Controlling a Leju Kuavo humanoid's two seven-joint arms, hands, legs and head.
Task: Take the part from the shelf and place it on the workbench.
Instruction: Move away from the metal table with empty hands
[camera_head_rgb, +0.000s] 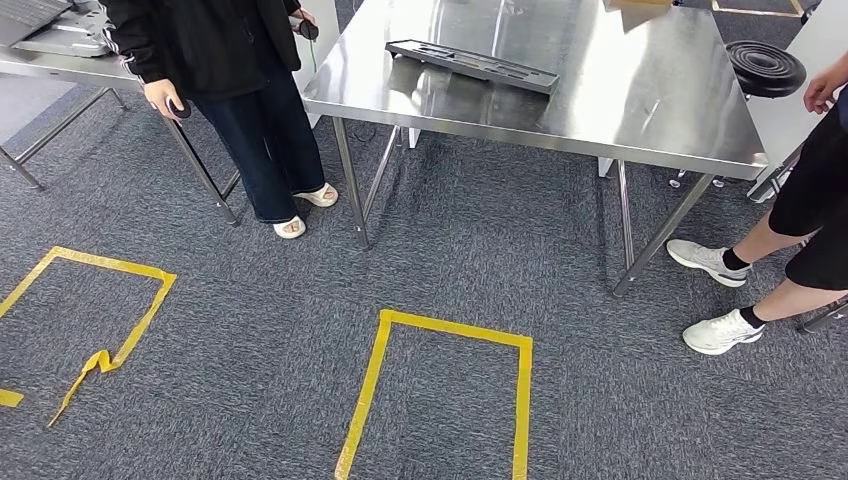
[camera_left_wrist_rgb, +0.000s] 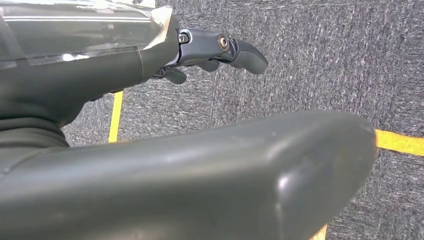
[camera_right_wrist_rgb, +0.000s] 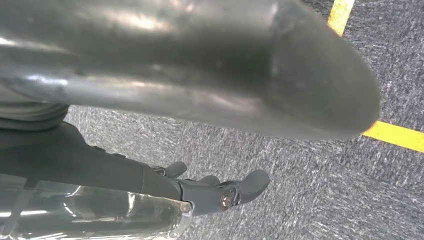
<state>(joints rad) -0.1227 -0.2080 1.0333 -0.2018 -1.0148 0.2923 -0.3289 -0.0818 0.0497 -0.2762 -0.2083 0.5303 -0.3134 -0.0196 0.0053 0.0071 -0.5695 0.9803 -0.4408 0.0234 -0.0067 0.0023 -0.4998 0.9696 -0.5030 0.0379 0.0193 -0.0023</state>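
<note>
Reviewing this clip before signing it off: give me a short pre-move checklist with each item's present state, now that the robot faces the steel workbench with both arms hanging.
1. Part on the workbench: ok. The long dark part lies flat on the steel workbench.
2. Left hand free: ok, nothing in it, fingers loosely extended over carpet.
3. Right hand free: ok, nothing in it.
4. People clear of the path: not ok. A person in dark clothes stands at the bench's left corner; another person's legs are at its right.
5. Shelf location: cannot tell.
6. Floor marks: ok, the yellow tape box lies ahead.
</note>
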